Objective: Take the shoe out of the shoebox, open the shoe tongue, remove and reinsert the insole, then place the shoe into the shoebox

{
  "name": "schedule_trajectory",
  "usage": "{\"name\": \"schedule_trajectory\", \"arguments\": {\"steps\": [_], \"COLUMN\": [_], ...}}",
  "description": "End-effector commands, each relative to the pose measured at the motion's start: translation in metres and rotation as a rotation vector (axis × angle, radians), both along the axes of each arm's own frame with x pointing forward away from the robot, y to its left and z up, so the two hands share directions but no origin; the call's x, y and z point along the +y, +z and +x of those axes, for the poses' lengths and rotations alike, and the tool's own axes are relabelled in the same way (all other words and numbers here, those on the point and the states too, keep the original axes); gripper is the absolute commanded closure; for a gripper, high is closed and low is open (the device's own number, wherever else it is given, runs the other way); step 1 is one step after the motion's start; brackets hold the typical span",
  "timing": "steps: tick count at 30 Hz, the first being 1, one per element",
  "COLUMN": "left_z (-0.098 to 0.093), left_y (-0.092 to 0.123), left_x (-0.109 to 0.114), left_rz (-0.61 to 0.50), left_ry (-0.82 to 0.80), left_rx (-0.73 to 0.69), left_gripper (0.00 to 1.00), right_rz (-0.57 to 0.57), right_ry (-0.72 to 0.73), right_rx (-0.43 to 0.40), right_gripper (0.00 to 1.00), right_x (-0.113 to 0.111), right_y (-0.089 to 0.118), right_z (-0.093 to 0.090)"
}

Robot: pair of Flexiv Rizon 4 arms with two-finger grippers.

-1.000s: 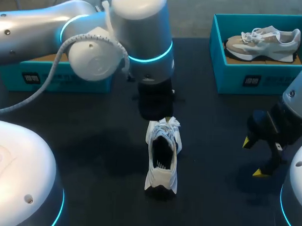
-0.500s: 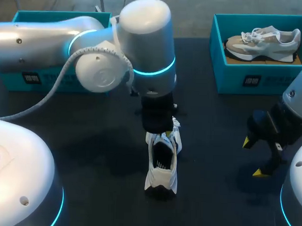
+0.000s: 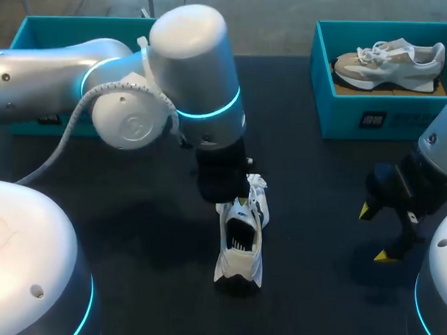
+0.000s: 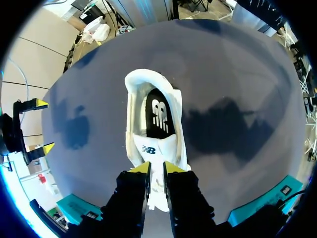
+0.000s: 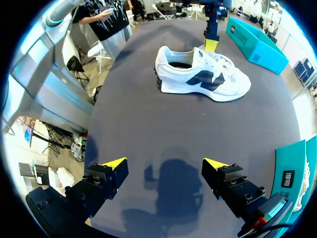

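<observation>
A white shoe point(image 3: 240, 245) with dark side marks point(image 5: 205, 79) stands upright on the dark table, heel toward the near edge. Its black insole point(image 4: 158, 115) lies inside the opening. My left arm reaches to the middle from the left. My left gripper point(image 4: 157, 168) is above the laces, shut on the white tongue point(image 4: 150, 149); in the head view the wrist hides most of the gripper point(image 3: 239, 200). In the right wrist view, one of its fingertips point(image 5: 211, 43) touches the tongue. My right gripper point(image 5: 165, 163) hangs open over bare table, right of the shoe point(image 3: 373, 233).
A teal shoebox point(image 3: 358, 106) at the back right holds a beige-and-white shoe point(image 3: 389, 59). A second teal box point(image 3: 37, 30) stands at the back left, partly behind my left arm. Bare dark tabletop lies between the shoe and my right gripper.
My left arm has moved toward the near edge over the shoe, and its fingers have closed on the tongue. The shoe and my right arm have stayed put.
</observation>
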State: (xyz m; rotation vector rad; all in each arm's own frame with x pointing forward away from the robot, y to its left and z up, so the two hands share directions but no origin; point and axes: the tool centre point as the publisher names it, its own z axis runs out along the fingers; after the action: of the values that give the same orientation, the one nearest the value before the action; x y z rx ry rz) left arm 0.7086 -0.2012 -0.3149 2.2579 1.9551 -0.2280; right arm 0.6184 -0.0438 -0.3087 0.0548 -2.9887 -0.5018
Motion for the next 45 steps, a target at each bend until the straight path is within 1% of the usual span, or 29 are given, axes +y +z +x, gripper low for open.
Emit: {"name": "schedule_trajectory", "arguments": {"steps": [1, 4, 6, 8, 11, 15, 18, 21, 22, 23, 25, 26, 27, 28, 29, 30, 31, 33, 34, 45], "left_z": [-0.002, -0.005, -0.007, -0.009, -0.009, -0.010, -0.008, -0.005, -0.006, -0.006, -0.008, -0.010, -0.011, -0.013, -0.015, -0.016, -0.017, -0.022, -0.027, -0.027], "left_y": [-0.006, -0.019, -0.023, -0.021, -0.007, 0.016, 0.030, 0.037, 0.038, 0.040, 0.042, 0.043, 0.045, 0.046, 0.048, 0.050, 0.052, 0.057, 0.061, 0.061], "left_x": [-0.003, -0.002, 0.000, 0.003, 0.007, 0.012, 0.012, 0.011, 0.011, 0.011, 0.012, 0.012, 0.013, 0.014, 0.015, 0.015, 0.016, 0.018, 0.020, 0.020], "left_rz": [0.016, 0.034, 0.039, 0.039, 0.015, -0.012, -0.019, 0.007, 0.000, 0.010, 0.025, 0.038, 0.047, 0.056, 0.072, 0.078, 0.092, 0.118, 0.145, 0.145], "left_ry": [-0.002, -0.002, -0.005, -0.005, -0.002, 0.003, 0.024, 0.064, 0.071, 0.088, 0.109, 0.120, 0.132, 0.142, 0.151, 0.167, 0.191, 0.179, 0.147, 0.147], "left_rx": [0.005, 0.033, 0.042, 0.042, 0.020, -0.014, -0.008, 0.039, 0.045, 0.055, 0.075, 0.080, 0.084, 0.094, 0.101, 0.111, 0.128, 0.134, 0.088, 0.088], "left_gripper": [0.82, 0.82, 0.82, 0.80, 0.79, 0.78, 0.76, 0.73, 0.73, 0.70, 0.69, 0.67, 0.62, 0.52, 0.34, 0.12, 0.00, 0.00, 0.00, 0.00], "right_rz": [-0.002, -0.002, -0.002, -0.002, -0.002, -0.002, -0.002, -0.002, -0.002, -0.002, -0.002, -0.002, -0.002, -0.002, -0.002, -0.002, -0.002, -0.002, -0.002, -0.002], "right_ry": [-0.001, -0.001, -0.001, -0.001, -0.001, -0.001, -0.001, -0.001, -0.001, -0.001, -0.001, -0.001, -0.001, -0.001, -0.001, -0.001, -0.001, -0.001, -0.001, -0.001], "right_rx": [-0.001, -0.001, -0.001, -0.001, -0.001, -0.001, -0.001, -0.001, -0.001, -0.001, -0.001, -0.001, -0.001, -0.001, -0.001, -0.001, -0.001, -0.001, -0.001, -0.001], "right_gripper": [0.00, 0.00, 0.00, 0.00, 0.00, 0.00, 0.00, 0.00, 0.00, 0.00, 0.00, 0.00, 0.00, 0.00, 0.00, 0.00, 0.00, 0.00, 0.00, 0.00], "right_x": [0.000, 0.000, 0.000, 0.000, 0.000, 0.000, 0.000, 0.000, 0.000, 0.000, 0.000, 0.000, 0.000, 0.000, 0.000, 0.000, 0.000, 0.000, 0.000, 0.000], "right_y": [-0.001, -0.001, -0.001, -0.001, -0.001, -0.001, -0.001, -0.001, -0.001, -0.001, -0.001, -0.001, -0.001, -0.001, -0.001, -0.001, -0.001, -0.001, -0.001, -0.001], "right_z": [-0.001, -0.001, -0.001, -0.001, -0.001, -0.001, -0.001, -0.001, -0.001, -0.001, -0.001, -0.001, -0.001, -0.001, -0.001, -0.001, -0.001, -0.001, -0.001, -0.001]}}
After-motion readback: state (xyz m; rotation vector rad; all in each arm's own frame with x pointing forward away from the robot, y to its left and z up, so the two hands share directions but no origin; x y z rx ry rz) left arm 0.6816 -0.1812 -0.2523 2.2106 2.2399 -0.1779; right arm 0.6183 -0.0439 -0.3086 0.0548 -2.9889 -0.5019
